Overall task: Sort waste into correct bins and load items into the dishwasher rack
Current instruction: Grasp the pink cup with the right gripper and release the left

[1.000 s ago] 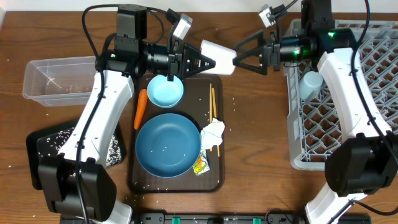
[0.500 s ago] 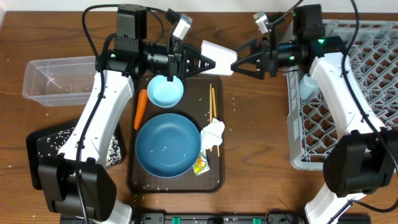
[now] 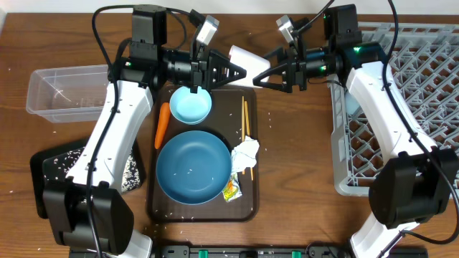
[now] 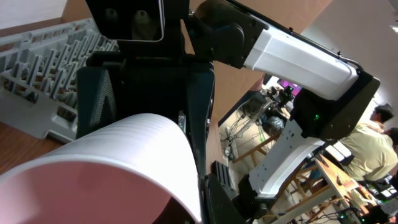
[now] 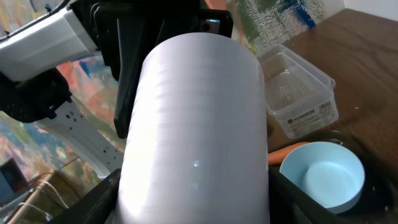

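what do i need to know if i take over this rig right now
The left gripper is shut on the pink cup, held in the air near the pale-blue bowl.
The right gripper has its jaws around the cup's other end; a grip cannot be confirmed.
On the serving tray: the bowl, blue plate, chopsticks, carrot, napkin, wrapper.
Done: rice lies in the black tray.
Left: get the cup into the rack, load the other dishes, bin the waste.

The cup (image 3: 249,59), apparently pale pink, hangs horizontal in the air beyond the small pale-blue bowl (image 3: 190,105), with the orange carrot (image 3: 162,123) lying beside the large blue plate (image 3: 193,165).
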`<control>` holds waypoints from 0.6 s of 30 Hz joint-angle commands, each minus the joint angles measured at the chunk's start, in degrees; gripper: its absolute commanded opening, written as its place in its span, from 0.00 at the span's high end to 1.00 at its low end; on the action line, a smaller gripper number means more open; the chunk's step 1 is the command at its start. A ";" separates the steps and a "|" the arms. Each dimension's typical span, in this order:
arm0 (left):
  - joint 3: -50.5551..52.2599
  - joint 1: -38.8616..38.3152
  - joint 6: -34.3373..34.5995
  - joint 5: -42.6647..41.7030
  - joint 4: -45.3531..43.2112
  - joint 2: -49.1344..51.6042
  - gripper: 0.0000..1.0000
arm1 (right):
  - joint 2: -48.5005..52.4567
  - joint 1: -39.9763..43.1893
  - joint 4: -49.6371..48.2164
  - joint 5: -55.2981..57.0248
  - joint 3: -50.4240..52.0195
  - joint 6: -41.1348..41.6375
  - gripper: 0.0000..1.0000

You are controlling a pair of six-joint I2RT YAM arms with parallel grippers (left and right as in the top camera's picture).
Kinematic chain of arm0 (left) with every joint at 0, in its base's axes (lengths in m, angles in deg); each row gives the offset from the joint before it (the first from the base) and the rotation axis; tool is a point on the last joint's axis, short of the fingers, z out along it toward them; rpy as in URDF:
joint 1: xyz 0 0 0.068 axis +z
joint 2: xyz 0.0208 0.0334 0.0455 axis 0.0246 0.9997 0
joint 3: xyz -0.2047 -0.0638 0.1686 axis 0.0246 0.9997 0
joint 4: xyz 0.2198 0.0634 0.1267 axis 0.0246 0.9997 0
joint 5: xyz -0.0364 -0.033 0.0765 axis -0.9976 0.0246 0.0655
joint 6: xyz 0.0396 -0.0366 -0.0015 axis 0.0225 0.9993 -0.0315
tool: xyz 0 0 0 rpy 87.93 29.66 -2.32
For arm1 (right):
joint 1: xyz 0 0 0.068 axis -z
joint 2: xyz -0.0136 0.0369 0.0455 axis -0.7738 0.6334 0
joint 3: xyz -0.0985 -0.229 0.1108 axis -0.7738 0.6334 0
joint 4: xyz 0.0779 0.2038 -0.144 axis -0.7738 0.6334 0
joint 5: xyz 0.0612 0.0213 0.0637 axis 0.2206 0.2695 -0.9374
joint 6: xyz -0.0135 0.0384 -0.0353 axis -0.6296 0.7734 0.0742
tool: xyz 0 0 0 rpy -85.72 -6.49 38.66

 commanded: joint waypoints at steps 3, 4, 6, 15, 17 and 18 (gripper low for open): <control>-0.79 -0.20 -0.33 -0.35 -0.35 0.11 0.94 | -0.46 -1.99 -0.68 0.48 0.20 -0.11 0.58; -0.79 -0.20 -0.33 -0.35 -0.35 0.11 0.94 | -0.46 -1.99 -0.74 0.74 0.20 -0.13 0.59; -0.79 -0.20 -0.33 -0.35 -0.35 0.11 0.92 | -0.46 -1.97 -1.11 1.14 0.20 0.11 0.59; -0.79 -0.20 -0.31 -0.35 -0.33 0.11 0.60 | -0.46 0.17 -1.29 4.72 0.20 0.74 0.61; -0.79 -0.20 -0.33 -0.35 -0.33 0.11 0.59 | -0.46 0.92 -1.29 5.66 0.20 0.74 0.61; -0.79 -0.20 -0.33 -0.35 -0.33 0.11 0.59 | -0.46 1.33 -1.27 6.12 0.20 0.76 0.61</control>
